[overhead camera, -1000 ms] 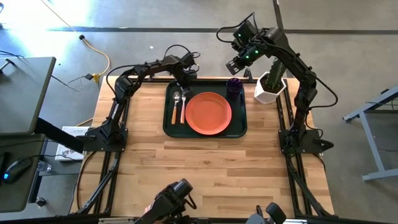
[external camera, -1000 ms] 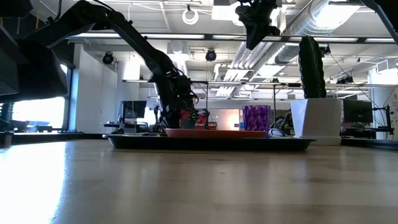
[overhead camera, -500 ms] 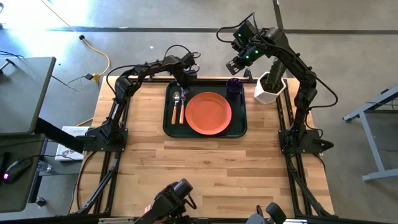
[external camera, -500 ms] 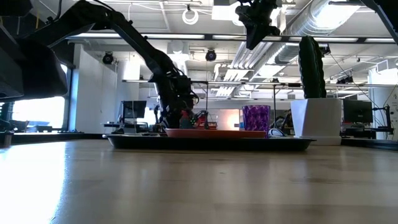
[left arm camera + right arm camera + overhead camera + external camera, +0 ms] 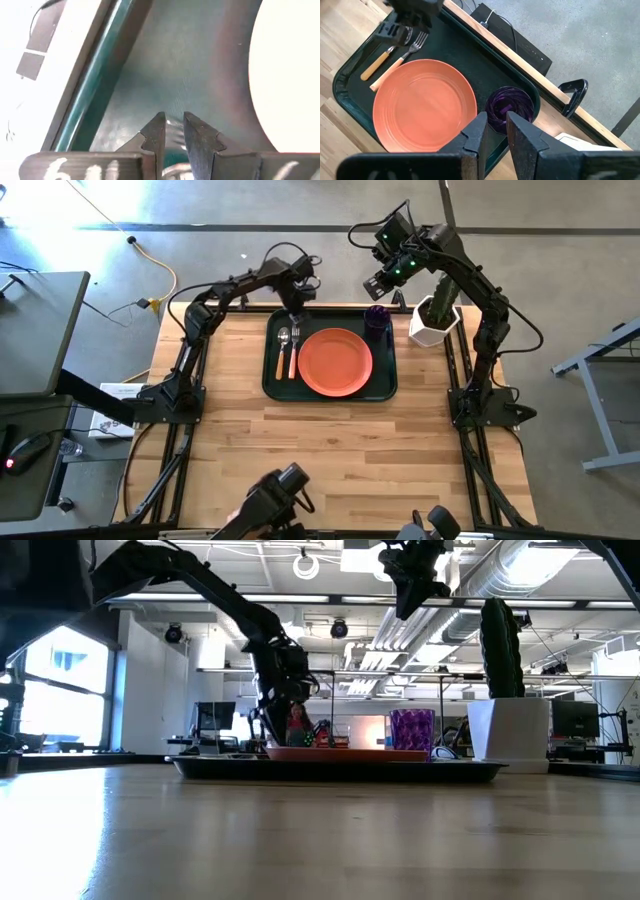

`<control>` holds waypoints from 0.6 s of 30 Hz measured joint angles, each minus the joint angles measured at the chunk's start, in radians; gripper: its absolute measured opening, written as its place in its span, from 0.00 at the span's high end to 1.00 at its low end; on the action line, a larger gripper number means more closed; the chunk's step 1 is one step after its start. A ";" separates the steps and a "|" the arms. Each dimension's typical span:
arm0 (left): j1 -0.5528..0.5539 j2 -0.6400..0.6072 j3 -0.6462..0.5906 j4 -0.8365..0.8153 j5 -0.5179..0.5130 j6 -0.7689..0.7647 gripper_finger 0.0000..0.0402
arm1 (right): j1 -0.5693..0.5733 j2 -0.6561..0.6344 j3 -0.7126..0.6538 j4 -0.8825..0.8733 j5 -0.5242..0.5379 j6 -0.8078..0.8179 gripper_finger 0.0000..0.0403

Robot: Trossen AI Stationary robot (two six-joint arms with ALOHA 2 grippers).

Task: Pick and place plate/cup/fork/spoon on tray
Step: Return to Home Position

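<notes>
Matt plastic plate (image 5: 335,362), wooden table (image 5: 330,450)

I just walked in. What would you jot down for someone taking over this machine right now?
Left hand: shut or nearly so, empty, low over the fork tines at the tray end.
Right hand: slightly open, empty, raised high beyond the tray, near the cup.
On the tray: plate in the middle, cup in a corner, fork beside the plate, spoon beside the fork.
Done: all four placed.
Left: arms go home.

Matte black jointed arms (image 5: 215,295), looped black cables (image 5: 285,255), white scrawl on the left tool (image 5: 174,131), green wrist light (image 5: 399,272).
</notes>
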State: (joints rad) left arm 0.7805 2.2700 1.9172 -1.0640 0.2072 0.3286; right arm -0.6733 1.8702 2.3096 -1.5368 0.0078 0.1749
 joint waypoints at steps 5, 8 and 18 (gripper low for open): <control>0.005 -0.001 0.112 -0.146 -0.003 -0.055 0.86 | 0.002 0.000 0.000 -0.002 0.000 -0.016 0.84; 0.005 -0.003 0.161 -0.253 0.013 -0.088 0.86 | 0.017 0.000 0.000 -0.024 0.001 -0.042 0.84; -0.052 -0.133 0.143 -0.381 0.128 -0.151 0.86 | 0.146 0.000 -0.002 -0.034 0.000 -0.126 0.84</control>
State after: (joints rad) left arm 0.7289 2.1370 2.0603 -1.4446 0.3354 0.1777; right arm -0.5272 1.8702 2.3081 -1.5711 0.0082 0.0493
